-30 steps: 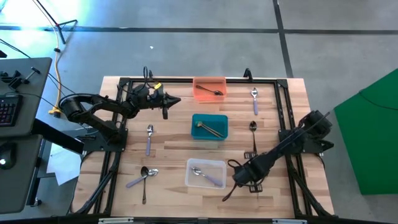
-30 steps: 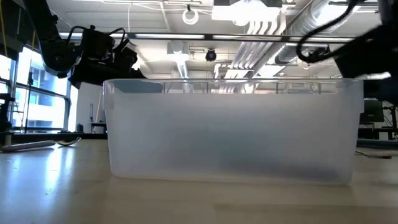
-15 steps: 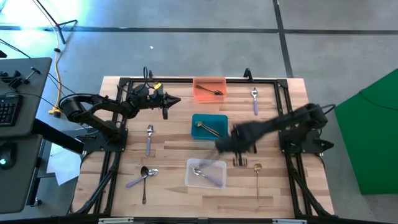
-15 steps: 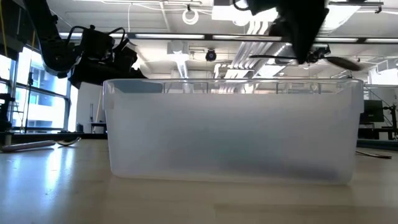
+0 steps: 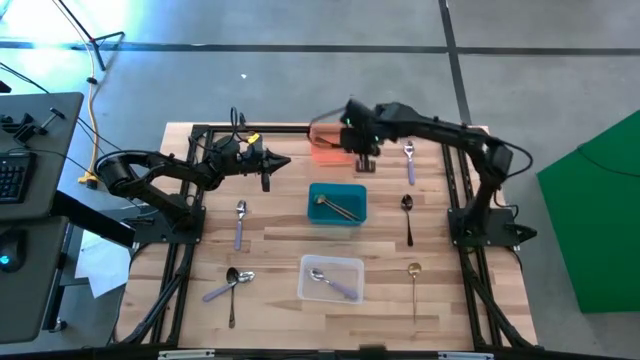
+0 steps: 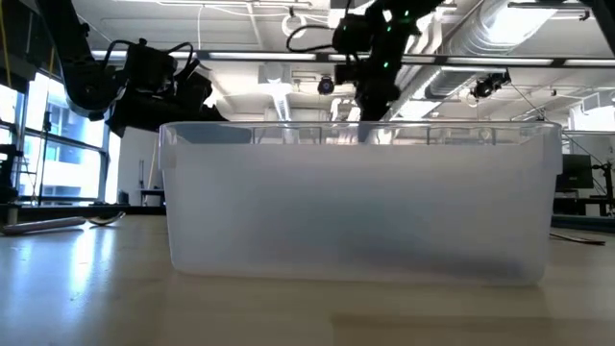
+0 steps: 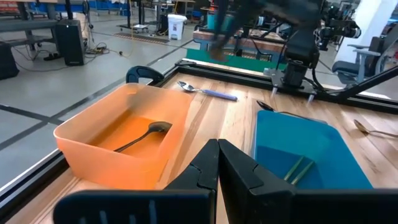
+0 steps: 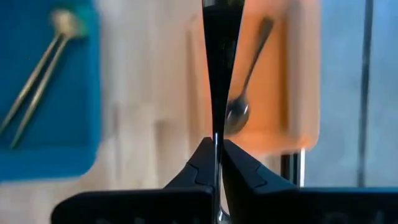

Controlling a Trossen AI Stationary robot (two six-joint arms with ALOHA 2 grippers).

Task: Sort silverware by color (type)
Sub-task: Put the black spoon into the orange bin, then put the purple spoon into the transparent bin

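Observation:
My right gripper (image 5: 362, 152) hangs over the orange bin (image 5: 330, 146) at the table's far edge, shut on a black utensil (image 8: 219, 68). A black spoon (image 8: 244, 99) lies in that bin. The teal bin (image 5: 337, 203) holds gold pieces (image 5: 340, 208). The clear bin (image 5: 332, 278) holds a silver spoon (image 5: 330, 283). My left gripper (image 5: 280, 160) waits shut and empty, left of the orange bin. Flat on the table lie a black spoon (image 5: 407, 215), a gold spoon (image 5: 414, 285) and several silver ones (image 5: 240, 222). My right gripper pinches the black utensil by its thin shaft (image 8: 216, 134) between the two fingers (image 8: 200, 163). The fingers come from above, pointing down. The utensil is lifted clear and juts out past the fingertips, over the orange bin's edge (image 8: 193, 74). Which end is held, I cannot tell.
A black frame (image 5: 300, 129) runs around the tabletop. A silver spoon (image 5: 409, 160) lies right of the orange bin. Two spoons (image 5: 230, 288) lie near the near left corner. In the low view the clear bin (image 6: 360, 202) fills the foreground.
My right gripper has risen from the near right part of the table with the black utensil. It swung across the clear and teal bins toward the far edge and now hangs over the orange bin. The gold spoon that the arm covered now shows.

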